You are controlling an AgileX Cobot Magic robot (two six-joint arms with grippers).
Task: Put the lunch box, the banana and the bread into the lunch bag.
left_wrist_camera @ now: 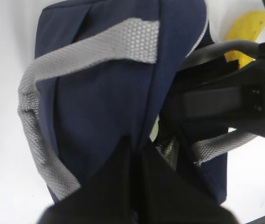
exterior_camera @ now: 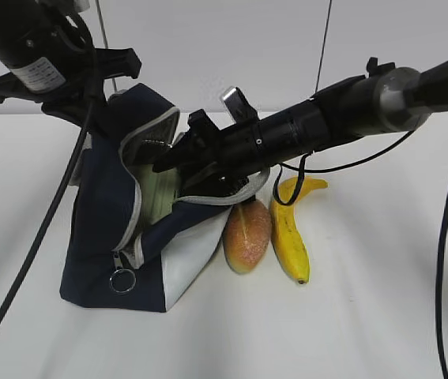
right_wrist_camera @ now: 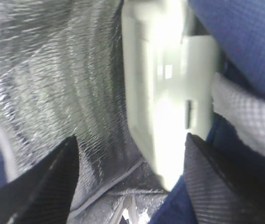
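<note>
One item, lunch box (right_wrist_camera: 162,93), sits inside lunch bag (exterior_camera: 105,237); right gripper (right_wrist_camera: 130,179) wide apart, gripping box; left gripper (left_wrist_camera: 137,154) pinched on bag fabric, prob. holding mouth open.

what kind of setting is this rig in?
Probably a lab or test bench, not a kitchen: a bare white tabletop against a plain white wall, and loose black cables hanging across the scene. Only staged props: navy fabric lunch bag, lunch box, bread roll, yellow banana.
</note>
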